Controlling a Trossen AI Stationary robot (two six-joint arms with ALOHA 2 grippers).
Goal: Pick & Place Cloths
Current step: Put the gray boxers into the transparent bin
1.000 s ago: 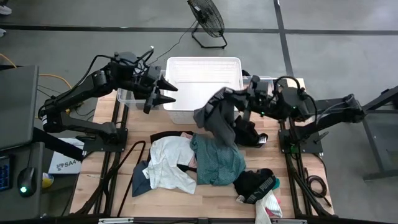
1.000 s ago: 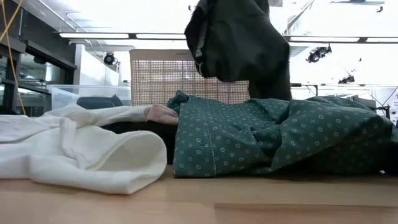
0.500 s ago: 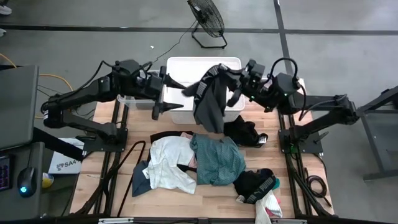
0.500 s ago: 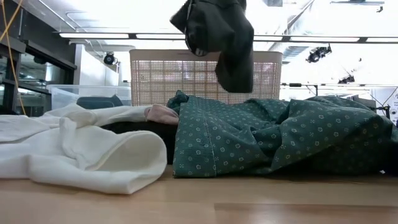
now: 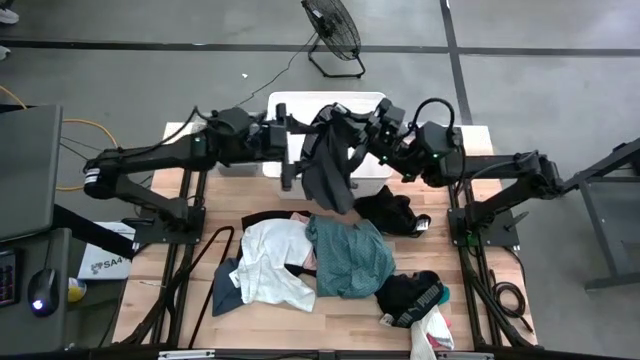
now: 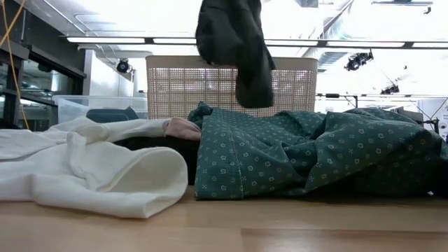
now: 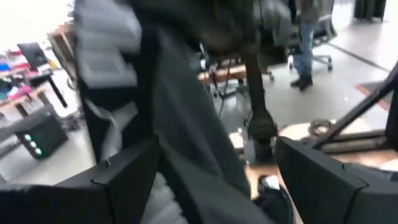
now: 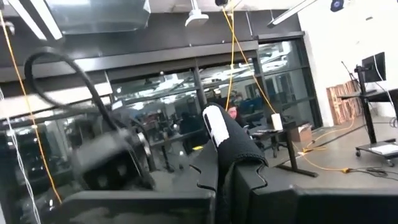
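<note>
The right gripper is clamped on a dark grey cloth and holds it up over the front wall of the white basket, which stands at the table's far edge; the cloth hangs down in front of the basket, its lower end above the table and clear of the pile, as the low view shows. The left gripper is just beside the hanging cloth, fingers wide apart, with the fabric running between them in the left wrist view. On the table lie a white cloth, touching a teal cloth near the middle, a black cloth just behind and right of the teal one, and another black cloth just right of the teal cloth's near end. A fan stands on the floor beyond the basket.
</note>
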